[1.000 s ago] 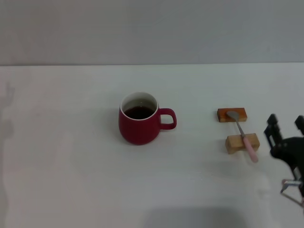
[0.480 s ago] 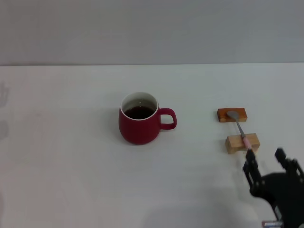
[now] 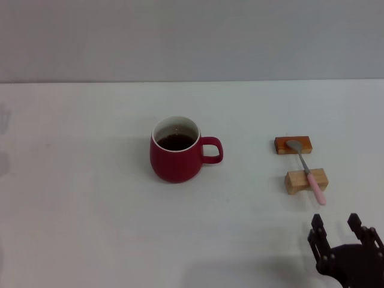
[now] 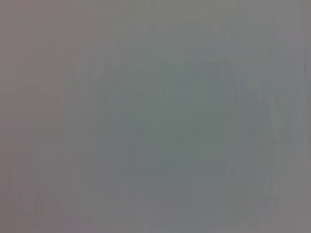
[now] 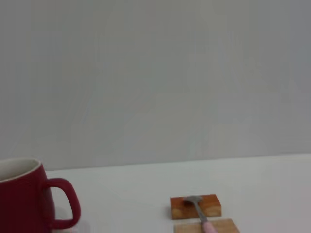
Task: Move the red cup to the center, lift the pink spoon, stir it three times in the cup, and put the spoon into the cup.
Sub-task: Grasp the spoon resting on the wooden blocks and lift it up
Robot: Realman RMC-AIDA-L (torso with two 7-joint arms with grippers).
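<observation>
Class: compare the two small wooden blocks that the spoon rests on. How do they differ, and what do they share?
The far block is darker, reddish-orange; the near block is pale tan. The far block carries the pink spoon by its metal bowl; the near block supports its pink handle. Both are small rectangular blocks lying flat on the white table.

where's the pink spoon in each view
Head view: the pink spoon lies right of centre across two wooden blocks, right of the red cup.
Left wrist view: not in it.
Right wrist view: at the bottom edge, partly cut off.
Shared landmark: the red cup.
</observation>
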